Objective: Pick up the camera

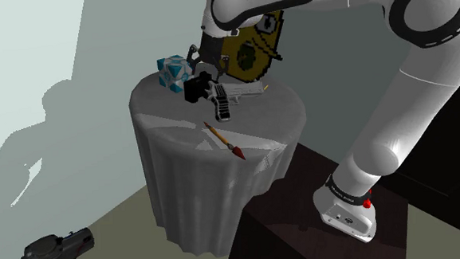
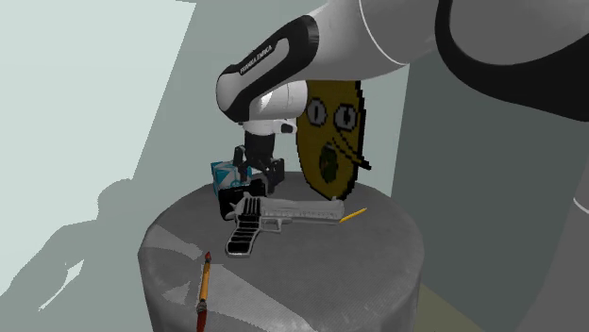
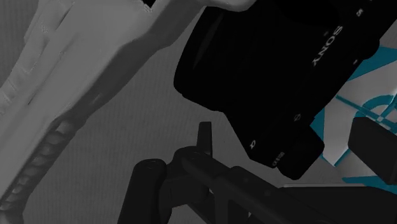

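Observation:
The black camera sits on the round cloth-draped table, toward the back, beside a silver pistol. In the second exterior view the camera lies just under my gripper, whose fingers stand apart. The wrist view has the camera, marked SONY, close up, with one end of its body between my open gripper's fingers; whether they touch it I cannot tell. My gripper holds nothing.
A teal-and-white cube stands behind the camera. A yellow pixel-face shield stands upright close to the arm. A red-tipped brush lies near the table's front, a yellow pencil by the pistol. A dark device lies on the floor.

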